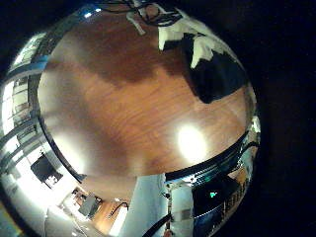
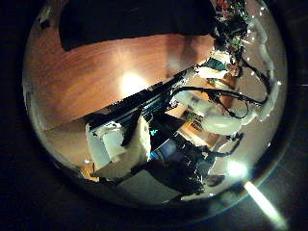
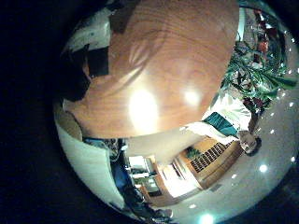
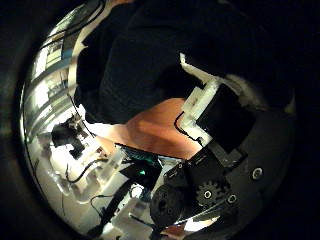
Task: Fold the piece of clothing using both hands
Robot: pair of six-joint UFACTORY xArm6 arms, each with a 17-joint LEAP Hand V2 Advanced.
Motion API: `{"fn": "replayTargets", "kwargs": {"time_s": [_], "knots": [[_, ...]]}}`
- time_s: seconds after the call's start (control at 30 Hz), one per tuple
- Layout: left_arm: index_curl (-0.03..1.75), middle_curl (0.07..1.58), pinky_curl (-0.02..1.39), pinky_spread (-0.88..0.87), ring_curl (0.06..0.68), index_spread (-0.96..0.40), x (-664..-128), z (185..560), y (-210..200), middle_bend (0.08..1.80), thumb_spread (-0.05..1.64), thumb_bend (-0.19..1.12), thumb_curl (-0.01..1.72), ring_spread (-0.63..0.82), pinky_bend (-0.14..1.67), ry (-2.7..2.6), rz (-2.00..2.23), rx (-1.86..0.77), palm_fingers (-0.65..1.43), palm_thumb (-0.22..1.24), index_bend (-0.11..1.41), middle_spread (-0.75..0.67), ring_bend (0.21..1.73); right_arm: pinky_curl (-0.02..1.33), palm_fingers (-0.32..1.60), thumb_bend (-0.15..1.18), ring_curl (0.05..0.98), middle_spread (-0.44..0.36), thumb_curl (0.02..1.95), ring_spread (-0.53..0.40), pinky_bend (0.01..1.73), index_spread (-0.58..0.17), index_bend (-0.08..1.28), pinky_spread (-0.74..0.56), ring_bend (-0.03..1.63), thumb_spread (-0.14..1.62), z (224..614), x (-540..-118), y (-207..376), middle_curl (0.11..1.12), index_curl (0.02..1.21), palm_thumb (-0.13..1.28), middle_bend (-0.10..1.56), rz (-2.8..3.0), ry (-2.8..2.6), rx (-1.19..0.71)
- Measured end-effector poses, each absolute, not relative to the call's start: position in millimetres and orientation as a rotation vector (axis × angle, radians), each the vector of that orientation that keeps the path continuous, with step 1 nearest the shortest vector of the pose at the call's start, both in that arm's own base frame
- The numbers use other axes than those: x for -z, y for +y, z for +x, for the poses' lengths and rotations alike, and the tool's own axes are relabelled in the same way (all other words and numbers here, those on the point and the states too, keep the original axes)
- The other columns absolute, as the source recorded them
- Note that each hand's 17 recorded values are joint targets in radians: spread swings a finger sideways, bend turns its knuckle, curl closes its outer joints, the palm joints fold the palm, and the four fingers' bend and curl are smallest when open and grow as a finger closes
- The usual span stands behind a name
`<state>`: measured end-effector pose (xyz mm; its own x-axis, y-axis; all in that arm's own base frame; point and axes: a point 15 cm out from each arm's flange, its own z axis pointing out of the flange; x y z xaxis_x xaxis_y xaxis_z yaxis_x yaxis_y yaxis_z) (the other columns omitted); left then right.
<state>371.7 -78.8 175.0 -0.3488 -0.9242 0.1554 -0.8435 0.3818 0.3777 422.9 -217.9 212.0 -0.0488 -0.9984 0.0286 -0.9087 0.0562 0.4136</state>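
Note:
A dark piece of clothing (image 1: 212, 74) lies bunched on the wooden table (image 1: 118, 109), near its edge. A hand (image 1: 183, 35) with pale fingers sits right at the cloth; it is my own. My left hand (image 2: 120, 149) hovers high over the table, its fingers relaxed and empty, with the clothing (image 2: 135, 19) at the table's far side. The clothing (image 4: 170, 50) fills much of the right thumb side palm view, close under my right hand (image 4: 205, 100), whose thumb reaches out over it without pinching it. The clothing (image 3: 75, 75) also shows at the table's side.
Bare wooden tabletop (image 3: 168, 56) spreads wide beside the cloth, with lamp glare on it. A white robot arm (image 2: 217, 111) stands beyond the table edge. Shelves and room furniture (image 3: 201, 154) lie beyond the table.

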Motion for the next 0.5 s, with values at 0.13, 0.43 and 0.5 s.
{"fn": "replayTargets", "kwargs": {"time_s": [0.13,0.43,0.5], "knots": [[0.37,0.29,0.40,0.39,0.247,0.00,-159,369,-94,0.18,1.18,-0.02,0.32,0.33,0.39,-2.312,1.535,0.335,0.07,0.36,0.18,0.27,0.68,0.89,1.03,0.06,0.695,-0.174,0.62,-0.209,1.31,-0.309,1.05,-0.15,1.43,1.22,424,-238,-212,0.87,0.95,1.02,1.28,1.962,-2.042,0.360],[0.37,0.30,0.39,0.38,0.244,0.00,-159,378,-99,0.18,1.19,-0.02,0.32,0.31,0.39,-2.317,1.560,0.318,0.08,0.37,0.18,0.25,0.67,0.96,1.04,0.02,0.711,-0.169,0.66,-0.207,1.26,-0.297,1.05,-0.15,1.42,1.22,436,-291,-169,0.88,0.95,1.03,1.28,2.080,-1.984,0.240],[0.37,0.30,0.39,0.38,0.244,0.00,-162,378,-99,0.18,1.19,-0.02,0.32,0.31,0.40,-2.321,1.561,0.312,0.09,0.37,0.18,0.25,0.67,0.98,1.05,0.01,0.713,-0.168,0.67,-0.207,1.25,-0.295,1.05,-0.15,1.42,1.22,435,-303,-156,0.88,0.95,1.03,1.28,2.104,-1.963,0.227]]}}
